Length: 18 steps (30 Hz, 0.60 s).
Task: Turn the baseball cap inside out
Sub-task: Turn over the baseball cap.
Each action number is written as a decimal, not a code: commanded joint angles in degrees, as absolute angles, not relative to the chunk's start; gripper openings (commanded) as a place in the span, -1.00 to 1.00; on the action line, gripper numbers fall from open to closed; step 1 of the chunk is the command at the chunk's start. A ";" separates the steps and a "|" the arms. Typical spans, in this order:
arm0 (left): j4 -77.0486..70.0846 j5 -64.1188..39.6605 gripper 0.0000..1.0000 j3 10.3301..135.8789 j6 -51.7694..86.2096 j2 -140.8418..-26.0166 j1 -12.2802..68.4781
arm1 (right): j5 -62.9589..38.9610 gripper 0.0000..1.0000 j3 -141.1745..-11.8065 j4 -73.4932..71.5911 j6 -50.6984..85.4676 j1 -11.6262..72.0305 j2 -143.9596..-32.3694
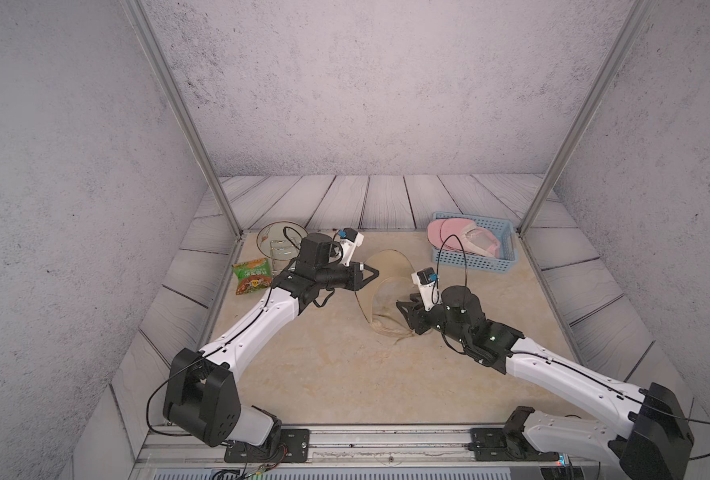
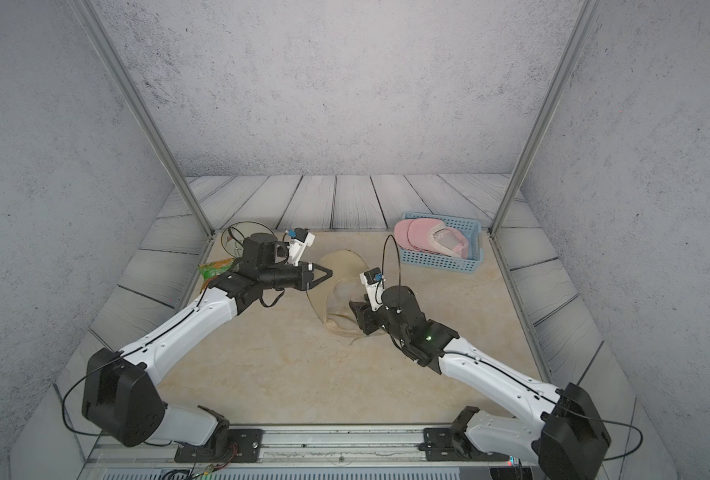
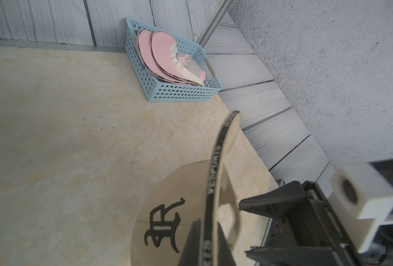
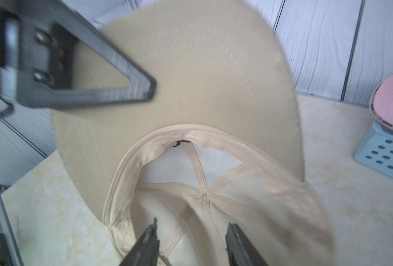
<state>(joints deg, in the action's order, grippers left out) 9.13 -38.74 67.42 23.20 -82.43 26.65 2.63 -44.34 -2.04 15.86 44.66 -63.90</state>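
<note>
A beige baseball cap [image 1: 386,266] is held up above mid-table, its brim [image 4: 190,80] tilted up and its hollow inside facing my right arm. In the left wrist view the crown [image 3: 167,191] shows a black embroidered logo. My left gripper [image 1: 374,272] [image 3: 208,226] is shut on the brim's dark printed edge [image 3: 213,175]. My right gripper [image 1: 405,306] [image 4: 193,223] is open, its fingertips just inside the cap's opening over the lining seams, with nothing held between them. The sweatband [image 4: 190,133] curves in front of it.
A blue perforated basket [image 1: 465,261] at the back right holds pink caps [image 1: 457,237]. At the back left, a glass dish [image 1: 274,239] and a green snack packet [image 1: 252,276] lie behind my left arm. Metal frame posts stand at both back corners.
</note>
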 commanded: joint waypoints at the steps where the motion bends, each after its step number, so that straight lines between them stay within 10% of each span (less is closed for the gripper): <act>1: 9.89 -37.55 -1.00 69.53 20.48 -81.56 27.36 | 7.72 0.04 -41.82 -6.06 16.15 44.38 -60.56; 18: -7.01 -7.04 -1.00 62.75 -9.47 -75.48 33.98 | -11.55 0.28 -52.20 4.37 25.88 40.42 -61.35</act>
<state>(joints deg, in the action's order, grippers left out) 2.68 -14.79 64.16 3.75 -76.97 32.03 -3.20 -48.60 1.50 22.17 41.34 -60.07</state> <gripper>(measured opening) 0.077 0.635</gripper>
